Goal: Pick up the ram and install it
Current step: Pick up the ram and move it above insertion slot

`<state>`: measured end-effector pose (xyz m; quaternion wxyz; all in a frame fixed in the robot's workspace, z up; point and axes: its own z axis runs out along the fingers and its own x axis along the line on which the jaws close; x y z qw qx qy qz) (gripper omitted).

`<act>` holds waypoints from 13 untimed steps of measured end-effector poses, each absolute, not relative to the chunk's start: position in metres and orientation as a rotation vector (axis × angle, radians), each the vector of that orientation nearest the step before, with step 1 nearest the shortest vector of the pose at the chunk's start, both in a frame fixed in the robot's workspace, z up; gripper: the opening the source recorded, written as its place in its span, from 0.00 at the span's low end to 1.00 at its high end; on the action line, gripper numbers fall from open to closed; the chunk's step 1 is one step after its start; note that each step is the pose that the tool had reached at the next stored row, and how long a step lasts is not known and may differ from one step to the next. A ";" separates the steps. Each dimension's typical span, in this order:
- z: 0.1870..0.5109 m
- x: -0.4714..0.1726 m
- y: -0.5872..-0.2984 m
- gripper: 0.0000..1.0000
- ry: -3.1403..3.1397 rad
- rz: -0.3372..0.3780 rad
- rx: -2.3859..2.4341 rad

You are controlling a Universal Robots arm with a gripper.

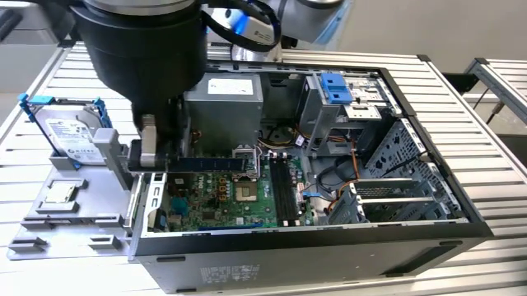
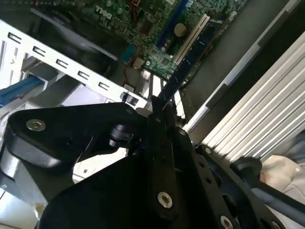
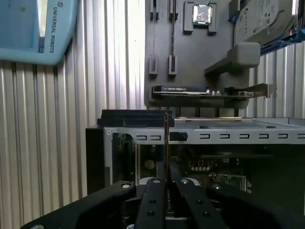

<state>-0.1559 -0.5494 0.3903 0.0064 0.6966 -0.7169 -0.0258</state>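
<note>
The ram [image 1: 210,164] is a dark blue stick that my gripper [image 1: 159,161] is shut on by one end. It is held level above the side of the green motherboard [image 1: 222,197] at the exterior view's left, inside the open computer case [image 1: 329,243]. The black memory slots [image 1: 284,188] lie further toward the exterior view's right, apart from the stick. In the second wrist view the ram [image 2: 188,57] runs out edge-on from the gripper [image 2: 157,107] over the board. In the first wrist view the ram [image 3: 165,143] is a thin line rising from the gripper [image 3: 165,183].
A grey holder plate [image 1: 74,231] beside the case carries a silver hard drive in a blue frame [image 1: 70,132] and a small square chip [image 1: 62,193]. An expansion card [image 3: 181,90] rests on that plate. The power supply [image 1: 222,98] and drive cage [image 1: 334,92] crowd the case's back.
</note>
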 end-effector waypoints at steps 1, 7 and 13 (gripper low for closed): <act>0.390 -0.151 -0.549 0.00 -2.243 -0.081 2.179; 0.390 -0.119 -0.549 0.00 -2.240 -0.086 2.177; 0.390 -0.092 -0.549 0.00 -2.238 -0.090 2.175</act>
